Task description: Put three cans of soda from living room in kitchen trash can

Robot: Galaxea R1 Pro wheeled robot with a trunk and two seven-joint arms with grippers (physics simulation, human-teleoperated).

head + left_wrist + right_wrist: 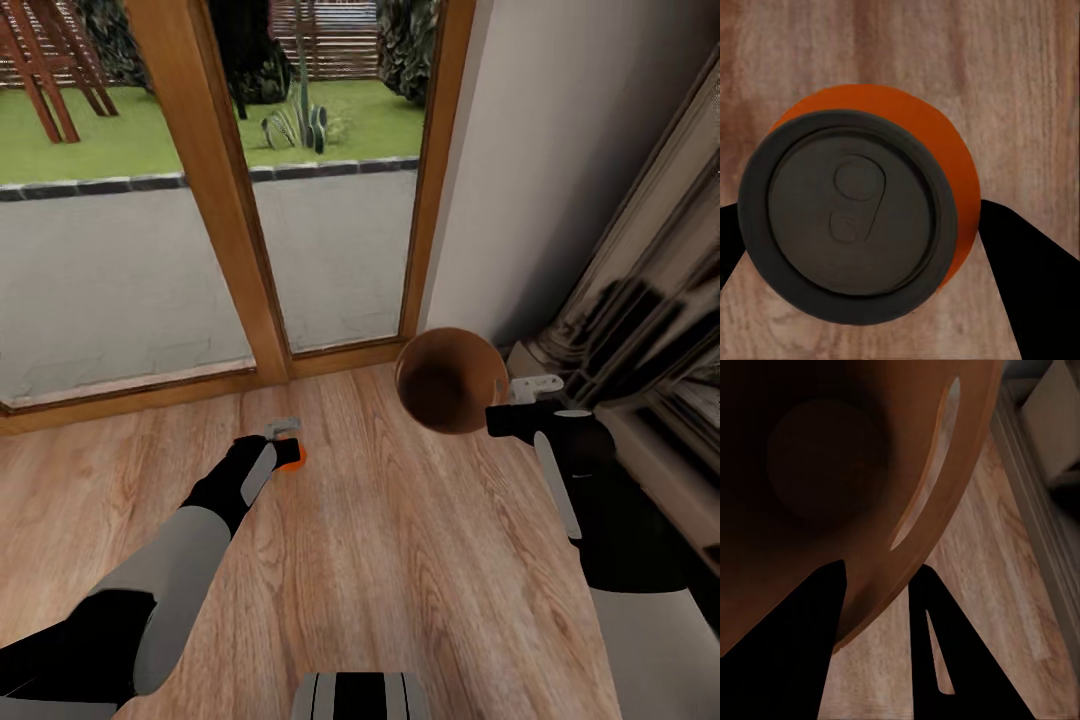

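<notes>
Step in hand: picking up first can. Left gripper (287, 438), frame centre-left, over bright orange cylindrical soda can (292, 454) standing on wooden plank floor (400, 560); dark fingers (1020, 262) flank can either side, contact cannot tell. Right gripper (520, 392) pinches rim of round wood-brown trash bin (450, 380), centre-right, by wood-framed glass door (210, 180). Next, judged: lift can, carry across, drop into bin.

We see the can (291, 453) on the floor (400, 580), left of the bin (450, 380), seemingly apart.
</notes>
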